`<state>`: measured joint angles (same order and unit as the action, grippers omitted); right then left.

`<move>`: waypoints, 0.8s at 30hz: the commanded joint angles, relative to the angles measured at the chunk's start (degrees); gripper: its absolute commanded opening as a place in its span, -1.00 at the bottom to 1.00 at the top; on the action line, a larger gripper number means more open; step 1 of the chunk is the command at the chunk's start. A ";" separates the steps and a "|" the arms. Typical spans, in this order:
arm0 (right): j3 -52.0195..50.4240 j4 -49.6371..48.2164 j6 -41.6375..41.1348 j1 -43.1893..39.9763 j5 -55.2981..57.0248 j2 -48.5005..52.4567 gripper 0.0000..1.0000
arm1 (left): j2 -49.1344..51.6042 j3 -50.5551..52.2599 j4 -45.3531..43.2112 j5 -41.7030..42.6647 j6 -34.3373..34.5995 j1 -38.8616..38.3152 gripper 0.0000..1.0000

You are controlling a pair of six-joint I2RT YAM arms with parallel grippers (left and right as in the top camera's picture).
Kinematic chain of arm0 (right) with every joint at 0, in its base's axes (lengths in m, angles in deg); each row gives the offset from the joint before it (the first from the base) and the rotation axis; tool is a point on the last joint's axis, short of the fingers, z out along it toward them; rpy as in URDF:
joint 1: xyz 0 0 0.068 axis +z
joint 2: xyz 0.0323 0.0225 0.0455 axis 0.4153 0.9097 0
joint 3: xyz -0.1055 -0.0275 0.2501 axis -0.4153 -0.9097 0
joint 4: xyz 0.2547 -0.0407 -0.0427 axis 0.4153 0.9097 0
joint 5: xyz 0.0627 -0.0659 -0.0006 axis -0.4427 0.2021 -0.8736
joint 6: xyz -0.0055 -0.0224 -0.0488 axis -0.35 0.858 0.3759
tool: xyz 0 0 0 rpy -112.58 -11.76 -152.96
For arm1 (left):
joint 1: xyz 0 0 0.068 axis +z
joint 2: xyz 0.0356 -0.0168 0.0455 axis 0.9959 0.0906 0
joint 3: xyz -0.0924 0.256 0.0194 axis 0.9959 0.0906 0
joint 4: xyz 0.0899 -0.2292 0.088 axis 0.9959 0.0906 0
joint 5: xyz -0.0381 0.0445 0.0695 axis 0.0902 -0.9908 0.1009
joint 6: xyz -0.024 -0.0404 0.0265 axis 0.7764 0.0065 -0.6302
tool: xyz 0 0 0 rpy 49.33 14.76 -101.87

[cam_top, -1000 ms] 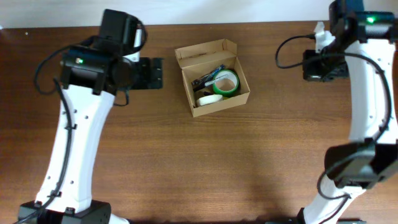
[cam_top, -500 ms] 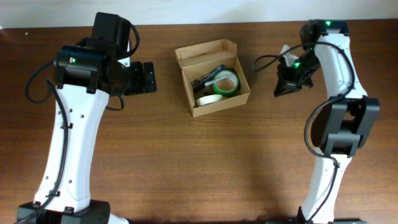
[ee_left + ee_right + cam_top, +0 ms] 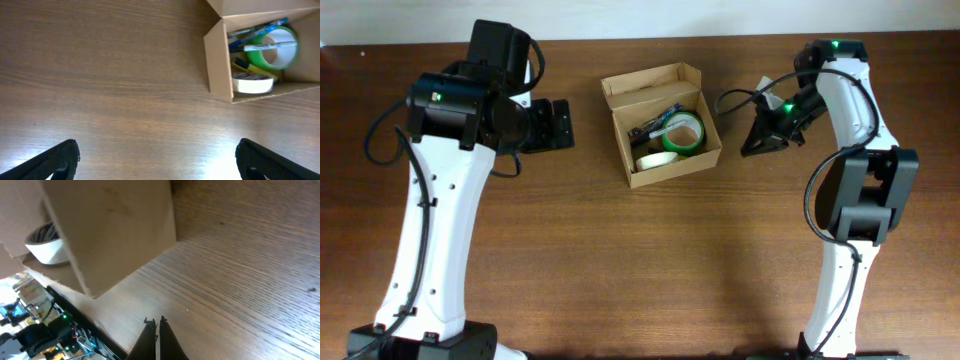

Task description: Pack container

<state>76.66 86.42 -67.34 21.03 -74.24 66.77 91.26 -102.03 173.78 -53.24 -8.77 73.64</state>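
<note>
The container (image 3: 651, 84) is a small tan cardboard box standing open at the table's centre back, its flap folded back. Inside lie a green tape roll (image 3: 683, 135), a white tape roll (image 3: 656, 160) and pens (image 3: 658, 120). My left gripper (image 3: 570, 121) hovers left of the box, open and empty. In the left wrist view the box wall (image 3: 220, 65) is at the upper right, well beyond the left gripper (image 3: 157, 157). My right gripper (image 3: 747, 150) is shut on nothing, just right of the box. In the right wrist view its tips (image 3: 155, 322) are near the box wall (image 3: 115, 230).
Bare brown wood surrounds the box on all sides. The white wall edge runs along the back of the table (image 3: 640, 300). The right arm's cable (image 3: 735, 95) loops above the table beside the box. The white tape roll (image 3: 47, 247) shows past the box corner in the right wrist view.
The right arm has swung in from the far right edge, and its shut gripper now points at the box's right side. The left arm shifted slightly toward the table's front early on, then held still.
</note>
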 commanded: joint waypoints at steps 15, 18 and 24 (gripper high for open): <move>-0.17 -8.63 -5.90 2.32 14.93 0.66 -0.92 | 0.85 8.81 -16.35 -5.46 0.96 0.15 0.99; -0.17 -9.20 -5.90 2.32 15.80 0.66 -0.92 | 2.43 12.37 -21.51 -5.49 0.96 0.83 0.99; -0.17 -10.60 -5.88 2.32 16.72 0.63 -0.92 | 10.45 16.57 -26.80 -5.20 0.96 3.61 1.00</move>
<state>76.66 76.28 -72.76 23.26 -58.92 66.77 97.27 -87.25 147.46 -57.85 -8.38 75.72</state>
